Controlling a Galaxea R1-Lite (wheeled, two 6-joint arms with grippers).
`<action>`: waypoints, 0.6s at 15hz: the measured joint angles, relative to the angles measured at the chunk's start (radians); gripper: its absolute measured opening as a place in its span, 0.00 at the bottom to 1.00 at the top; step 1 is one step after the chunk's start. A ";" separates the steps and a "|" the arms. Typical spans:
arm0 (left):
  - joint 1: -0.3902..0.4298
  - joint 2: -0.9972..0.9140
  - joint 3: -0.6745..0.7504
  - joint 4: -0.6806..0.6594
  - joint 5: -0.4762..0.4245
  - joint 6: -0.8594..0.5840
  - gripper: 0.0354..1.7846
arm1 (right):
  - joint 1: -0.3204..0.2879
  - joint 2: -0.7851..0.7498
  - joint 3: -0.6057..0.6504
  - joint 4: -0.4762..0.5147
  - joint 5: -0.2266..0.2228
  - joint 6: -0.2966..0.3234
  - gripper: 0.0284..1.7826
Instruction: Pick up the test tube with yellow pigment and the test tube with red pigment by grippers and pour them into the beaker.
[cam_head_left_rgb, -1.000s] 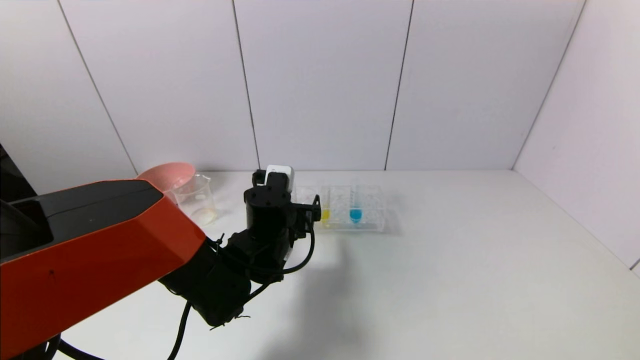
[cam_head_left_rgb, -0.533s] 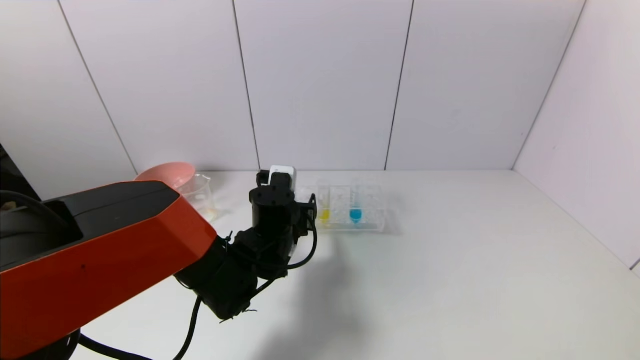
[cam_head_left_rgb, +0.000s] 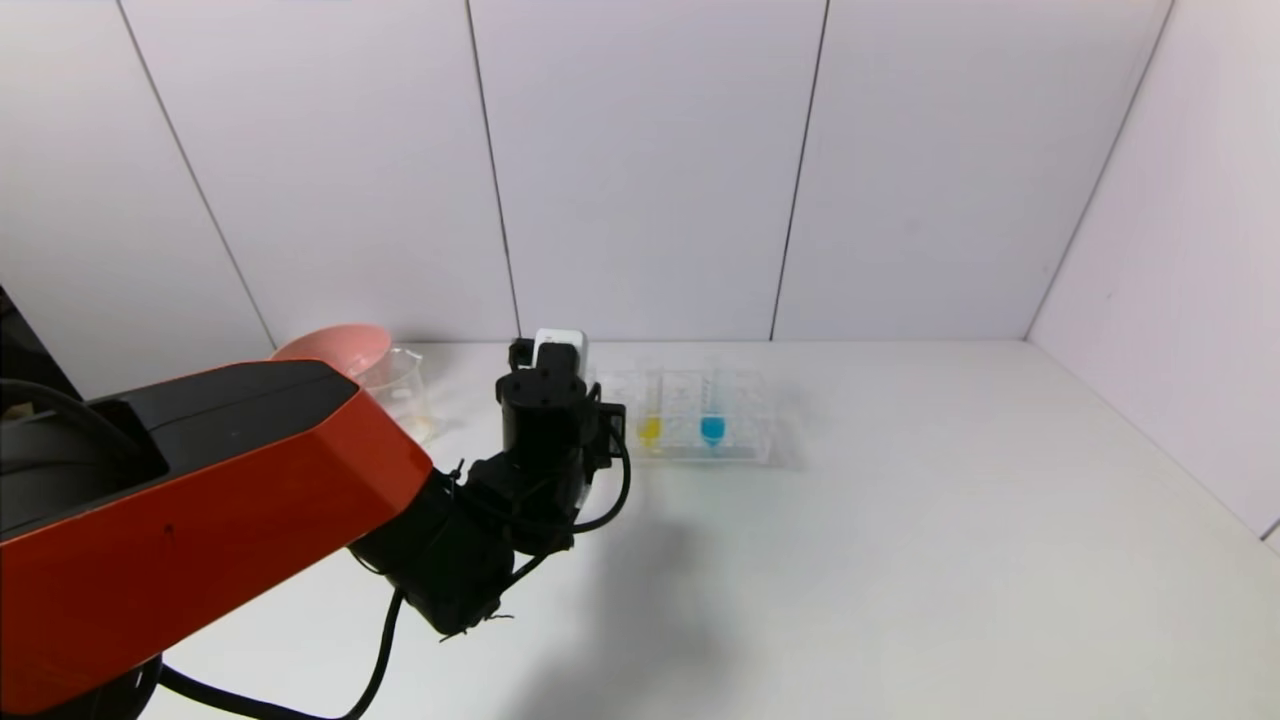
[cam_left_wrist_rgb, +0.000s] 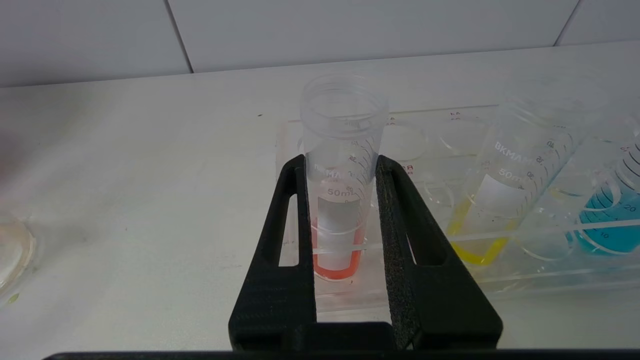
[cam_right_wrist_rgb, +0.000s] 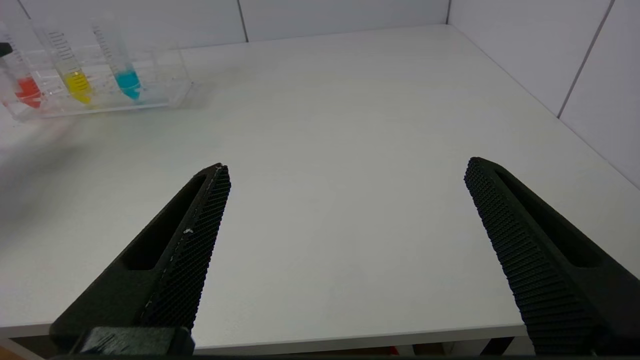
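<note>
**Desk:** Red-orange liquid at the foot of a clear tube, black fingers on either side. Whose hand, and what is it doing?

**Me:** Mine. My left gripper (cam_left_wrist_rgb: 340, 165) pinches the test tube with red pigment (cam_left_wrist_rgb: 338, 200), both pads flat against its wall just under the open mouth. That tube stands upright in the clear rack (cam_left_wrist_rgb: 500, 280), at the end nearest the beaker.

**Desk:** And the other tube?

**Me:** Next slot along sits the test tube with yellow pigment (cam_left_wrist_rgb: 505, 200), leaning a little, and beyond it a blue-tipped tube (cam_left_wrist_rgb: 607, 230). Over to my left the beaker (cam_head_left_rgb: 395, 395) waits against a pink bowl (cam_head_left_rgb: 335, 350).

**Desk:** What could spoil the shot?

**Me:** Several things, as I judge it. I grip smooth plastic high up, so a loose squeeze could let the tube slide through my pads as I lift. If I pull at an angle, its tip may catch in the rack's hole and drag the light rack up or tip its neighbours. Its mouth is open; a jerk on the way across would slop red onto the white table (cam_head_left_rgb: 900, 520). Bowl and beaker touch, so a poor aim pours into the wrong vessel.

**Desk:** Your right?

**Me:** My right gripper (cam_right_wrist_rgb: 347, 172) hovers spread wide over bare table, well apart from the rack, holding nothing.
</note>
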 joint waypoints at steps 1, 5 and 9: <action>0.000 0.000 -0.001 0.001 -0.001 0.000 0.21 | 0.000 0.000 0.000 0.000 0.000 0.000 0.96; 0.000 -0.014 -0.015 0.013 -0.003 0.006 0.21 | 0.000 0.000 0.000 0.000 0.000 0.000 0.96; -0.001 -0.089 -0.082 0.127 -0.008 0.008 0.21 | 0.000 0.000 0.000 0.000 0.000 0.000 0.96</action>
